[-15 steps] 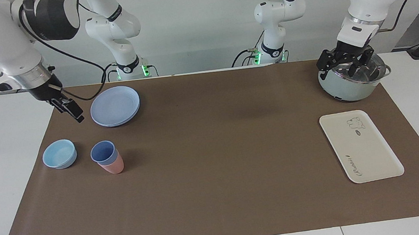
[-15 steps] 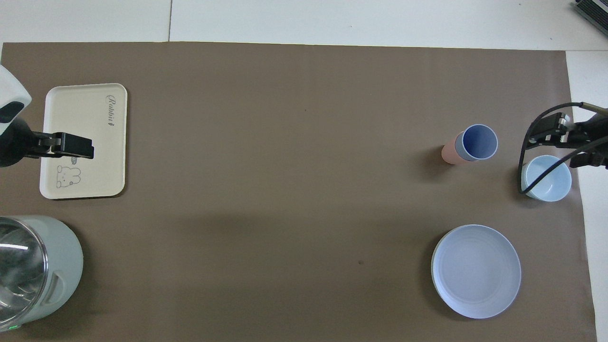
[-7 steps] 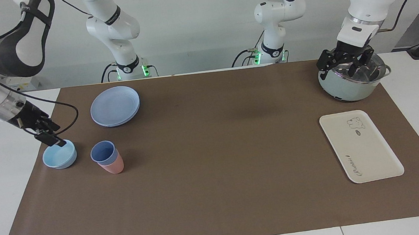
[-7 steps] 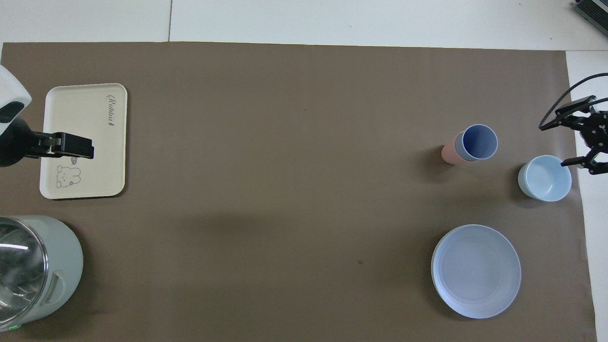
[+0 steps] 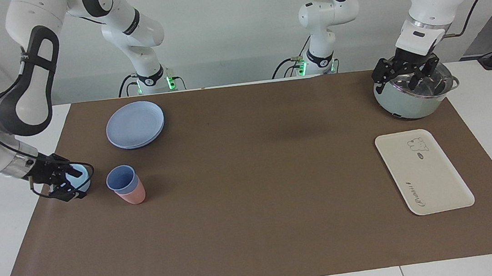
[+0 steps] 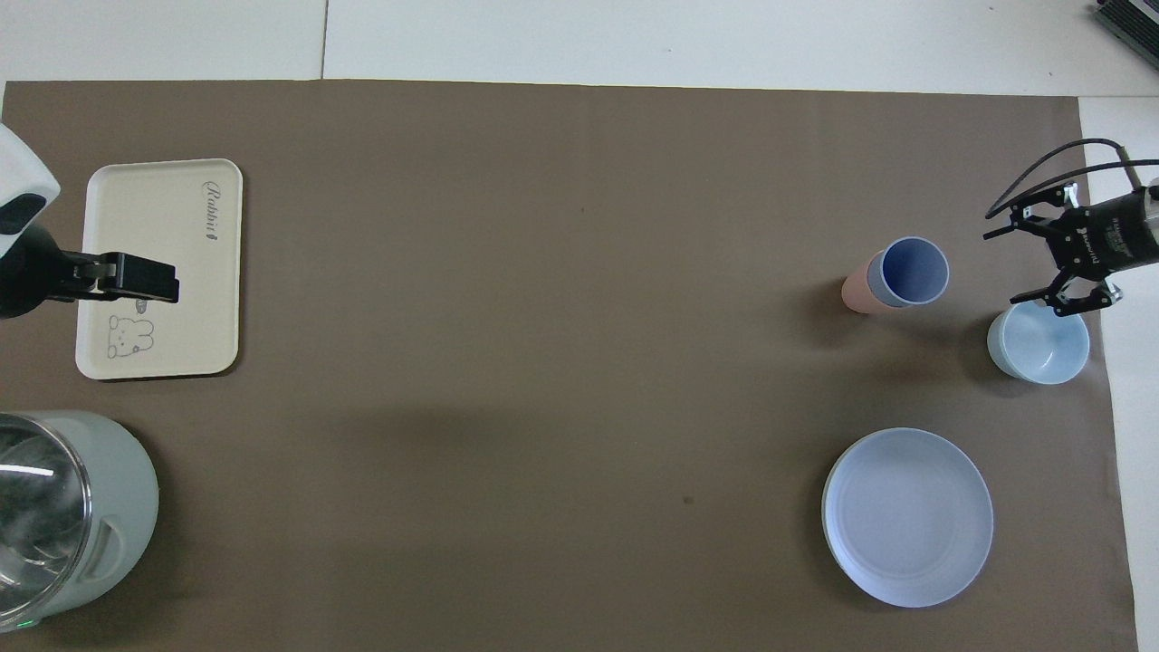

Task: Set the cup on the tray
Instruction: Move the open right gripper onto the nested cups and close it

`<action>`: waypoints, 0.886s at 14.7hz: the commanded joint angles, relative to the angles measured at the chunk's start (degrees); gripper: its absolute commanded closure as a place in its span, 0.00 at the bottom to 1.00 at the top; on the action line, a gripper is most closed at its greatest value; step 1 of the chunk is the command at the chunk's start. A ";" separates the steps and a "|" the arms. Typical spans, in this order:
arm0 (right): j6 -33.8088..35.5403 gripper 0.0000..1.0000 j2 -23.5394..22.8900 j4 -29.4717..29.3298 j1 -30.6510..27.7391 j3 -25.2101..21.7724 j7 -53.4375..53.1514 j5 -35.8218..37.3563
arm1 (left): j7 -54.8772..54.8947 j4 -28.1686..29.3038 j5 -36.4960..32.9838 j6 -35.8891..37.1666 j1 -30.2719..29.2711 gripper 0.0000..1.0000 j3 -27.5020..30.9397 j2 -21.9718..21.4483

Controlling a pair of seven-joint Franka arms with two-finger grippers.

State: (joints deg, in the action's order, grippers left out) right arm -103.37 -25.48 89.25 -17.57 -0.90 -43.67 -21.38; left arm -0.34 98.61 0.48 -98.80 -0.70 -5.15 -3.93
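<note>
The periwinkle-blue cup [image 5: 121,178] [image 6: 914,270] stands nested in a salmon-pink tumbler [image 5: 133,196] [image 6: 856,292] toward the right arm's end of the mat. My right gripper [image 5: 78,183] [image 6: 1007,263] is low beside the stack, pointing nearly straight down. It is open with nothing between its fingers, a short gap from the cup. The cream tray [image 5: 423,172] [image 6: 154,226] lies bare at the left arm's end. My left gripper [image 5: 406,79] [image 6: 149,279] waits open in the air at that end.
A light-blue bowl [image 5: 86,178] [image 6: 1039,342] sits right by the right gripper, partly covered by it in the facing view. A round blue plate [image 5: 135,124] [image 6: 907,516] lies nearer the robots. A pale green pot [image 5: 411,102] [image 6: 63,516] stands near the tray.
The right gripper came down over the bowl, beside the cup stack. The left arm has not moved.
</note>
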 commanded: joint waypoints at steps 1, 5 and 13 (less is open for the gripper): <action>0.97 0.10 -7.11 -4.69 -2.12 0.64 -0.98 -3.57 | -0.63 1.85 -0.13 -0.16 -0.27 0.00 -0.12 -1.78; 0.54 0.10 -9.23 -4.70 -1.60 0.73 -3.43 -8.05 | -0.63 1.85 -0.13 -0.16 -0.27 0.00 -0.12 -1.78; -2.36 0.10 -8.01 3.91 0.60 0.82 -6.96 -19.82 | -0.63 1.85 -0.13 -0.16 -0.27 0.00 -0.12 -1.78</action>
State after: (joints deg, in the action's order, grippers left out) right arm -104.18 -35.06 89.80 -16.61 -0.34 -50.09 -37.56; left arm -0.34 98.61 0.48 -98.80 -0.70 -5.15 -3.93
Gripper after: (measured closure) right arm 0.097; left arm 0.000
